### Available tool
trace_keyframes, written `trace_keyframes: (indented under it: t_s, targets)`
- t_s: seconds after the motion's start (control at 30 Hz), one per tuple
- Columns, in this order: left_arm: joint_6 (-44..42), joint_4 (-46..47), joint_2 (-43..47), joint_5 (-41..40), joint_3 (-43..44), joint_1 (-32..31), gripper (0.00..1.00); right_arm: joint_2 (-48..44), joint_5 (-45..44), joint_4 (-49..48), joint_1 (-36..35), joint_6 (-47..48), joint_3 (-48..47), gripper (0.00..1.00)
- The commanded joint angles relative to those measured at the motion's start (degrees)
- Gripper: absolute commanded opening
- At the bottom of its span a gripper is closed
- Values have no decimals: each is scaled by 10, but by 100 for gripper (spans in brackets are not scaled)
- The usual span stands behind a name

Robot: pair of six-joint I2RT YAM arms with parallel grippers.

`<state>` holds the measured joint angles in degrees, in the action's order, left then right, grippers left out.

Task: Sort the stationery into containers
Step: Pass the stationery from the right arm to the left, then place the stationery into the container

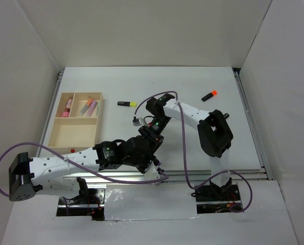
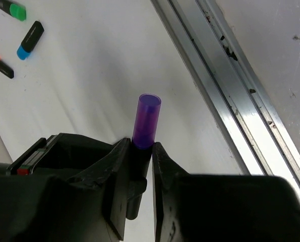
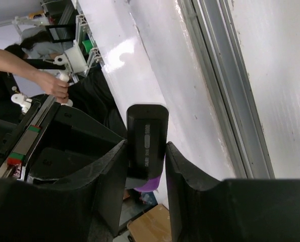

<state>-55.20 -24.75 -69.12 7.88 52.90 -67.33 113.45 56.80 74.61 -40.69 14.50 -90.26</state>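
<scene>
"That tray (image 1: 75, 135) by the worktop's left edge, is it bare wood?"
"Pale, matt wood. The worktop (image 2: 104, 75) is matt white and scuffed, its edge rail (image 2: 230, 91) brushed metal."
"And the highlighter cap (image 2: 147, 118)?"
"Smooth translucent purple plastic; the highlighter body (image 3: 146, 146) is dull black plastic."
</scene>
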Motion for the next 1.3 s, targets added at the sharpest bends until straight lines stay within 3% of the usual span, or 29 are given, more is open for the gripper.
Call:
trace_keyframes:
  t_s: [0.0, 0.1, 0.3, 0.37, 0.43, 0.47, 0.5, 0.57, 0.67, 0.83, 1.03, 1.27]
  targets:
    - [71, -22, 17, 10, 18, 1, 0, -54, 18, 39, 8, -6, -7, 43]
    - [124, -36, 35, 25, 34, 18, 0, -67, -16, -1, 55, -43, -2, 52]
    - [197, -66, 70, 71, 53, 129, 0, -81, -91, -45, 204, -94, -53, 53]
    - [228, -82, 89, 92, 65, 246, 0, -102, -128, -75, 258, -105, -61, 53]
    - [222, -113, 97, 126, 71, 322, 0, -140, -155, -100, 284, -104, -44, 53]
    - [213, -126, 101, 139, 73, 360, 0, -150, -167, -118, 299, -99, -34, 52]
    - [182, -137, 108, 151, 71, 440, 0, -163, -188, -126, 302, -95, -13, 53]
    - [141, -168, 111, 172, 67, 515, 0, -189, -209, -141, 305, -84, 11, 52]
    - [106, -204, 76, 208, 71, 709, 0, -214, -238, -170, 301, -91, 68, 51]
    - [194, -174, -39, 224, 109, 904, 0, -234, -284, -235, 276, -129, 117, 50]
    - [264, -138, -105, 198, 120, 983, 0, -224, -350, -290, 217, -160, 131, 50]
    - [328, -91, -129, 115, 85, 986, 0, -160, -387, -331, 158, -218, 102, 49]
